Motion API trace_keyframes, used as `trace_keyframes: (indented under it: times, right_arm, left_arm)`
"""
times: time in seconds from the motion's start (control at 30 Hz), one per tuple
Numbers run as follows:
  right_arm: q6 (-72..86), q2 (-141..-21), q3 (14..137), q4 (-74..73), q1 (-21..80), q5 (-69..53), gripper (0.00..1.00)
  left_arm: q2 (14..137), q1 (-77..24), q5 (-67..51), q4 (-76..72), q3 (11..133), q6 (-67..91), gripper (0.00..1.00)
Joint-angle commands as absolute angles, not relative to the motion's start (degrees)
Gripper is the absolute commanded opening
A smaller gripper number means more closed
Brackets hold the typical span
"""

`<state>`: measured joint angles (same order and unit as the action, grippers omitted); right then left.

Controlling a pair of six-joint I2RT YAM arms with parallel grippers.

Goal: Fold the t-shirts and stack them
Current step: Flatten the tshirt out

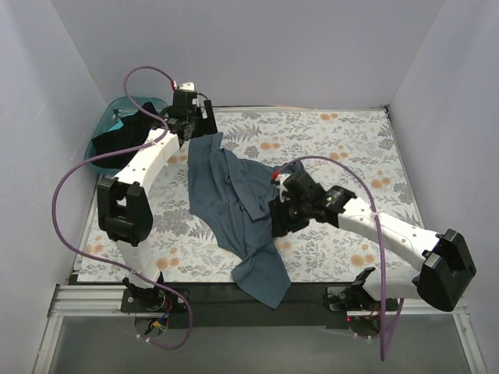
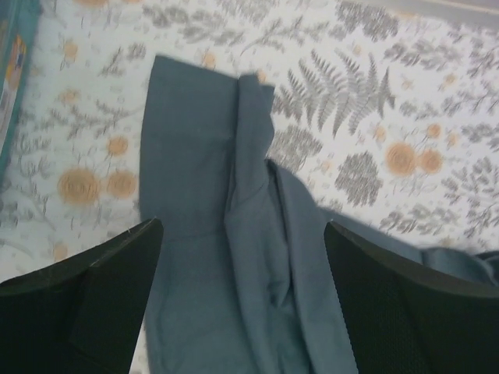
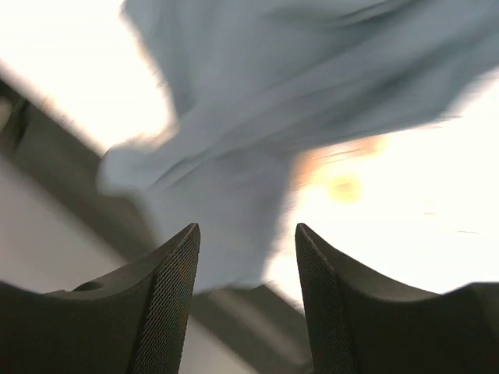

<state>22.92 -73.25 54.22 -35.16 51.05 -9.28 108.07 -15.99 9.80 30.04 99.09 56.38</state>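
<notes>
The slate blue-grey t-shirt (image 1: 234,210) lies crumpled in a long diagonal strip across the floral table, its near end hanging over the front edge. A black t-shirt (image 1: 117,136) lies in the teal basket at the far left. My left gripper (image 1: 191,134) is open above the shirt's far end; the left wrist view shows the cloth (image 2: 234,257) between and below the spread fingers. My right gripper (image 1: 278,218) is open over the shirt's right edge; the right wrist view shows blurred cloth (image 3: 234,148) beyond the fingers, nothing held.
The teal plastic basket (image 1: 105,123) stands at the far left corner against the wall. The floral table cover (image 1: 351,156) is bounded by white walls on three sides. A black strip (image 1: 210,292) runs along the front edge by the arm bases.
</notes>
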Motion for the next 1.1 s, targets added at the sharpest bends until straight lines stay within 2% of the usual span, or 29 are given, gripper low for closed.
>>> trace_keyframes:
  times: [0.0,0.17,0.37,0.43,0.63,0.7,1.07]
  right_arm:
    - [18.9,-71.1,56.2,-34.4,43.4,2.1,0.49]
    - [13.2,-74.4,58.6,-28.2,35.6,5.2,0.49]
    - [11.3,-85.2,63.5,-21.3,33.4,6.1,0.49]
    - [11.2,-88.1,64.8,-19.8,33.1,6.5,0.49]
    - [9.3,-98.3,71.9,-18.9,33.1,8.1,0.43]
    - [9.0,-100.8,73.6,-18.9,33.1,9.0,0.42]
    - [8.3,-106.5,72.8,-18.9,33.1,9.5,0.38]
  left_arm:
    - [95.2,-16.4,11.5,31.5,88.5,59.3,0.79]
    - [78.4,-19.2,7.8,31.5,69.7,65.6,0.78]
    - [72.0,-26.5,5.4,32.3,54.8,73.0,0.66]
    - [71.9,-27.9,4.7,31.8,51.7,74.7,0.65]
    - [76.9,-29.1,7.7,28.4,49.0,74.9,0.47]
    - [78.7,-29.1,7.5,26.2,48.9,74.9,0.44]
    - [88.5,-29.0,7.9,21.9,46.8,76.1,0.38]
